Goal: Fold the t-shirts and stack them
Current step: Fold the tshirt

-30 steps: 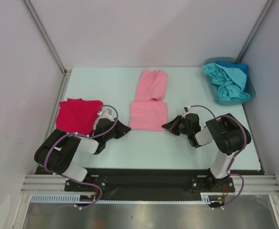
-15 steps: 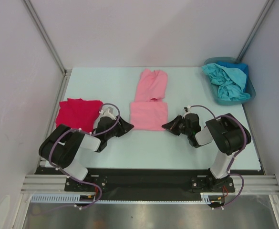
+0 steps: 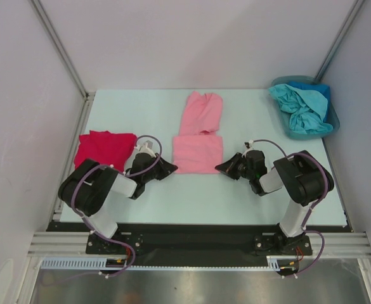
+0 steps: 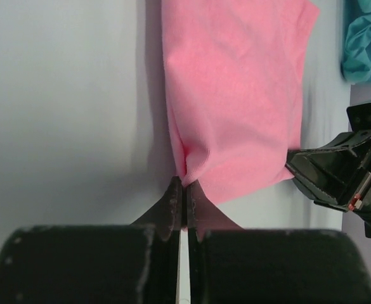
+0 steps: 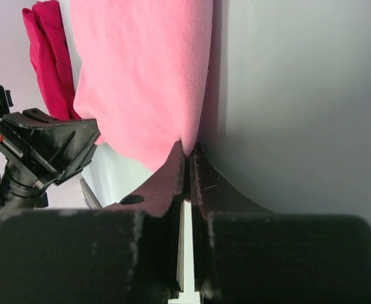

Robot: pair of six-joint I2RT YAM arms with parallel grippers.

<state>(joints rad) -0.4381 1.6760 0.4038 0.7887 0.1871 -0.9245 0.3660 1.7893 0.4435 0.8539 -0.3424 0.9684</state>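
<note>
Now we see two tools pinching: left gripper (image 3: 170, 168) and right gripper (image 3: 222, 168) each clamp a near corner of the one pink t-shirt (image 3: 198, 152) mid-table. One red t-shirt (image 3: 103, 152) lies folded at left; one teal t-shirt (image 3: 296, 107) and one blue t-shirt (image 3: 318, 92) fill the far-right bin (image 3: 299, 134).

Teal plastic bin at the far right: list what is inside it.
A crumpled teal cloth shirt fills the bin, with bright blue cloth behind it. Its floor is covered; anything beneath is hidden.
</note>
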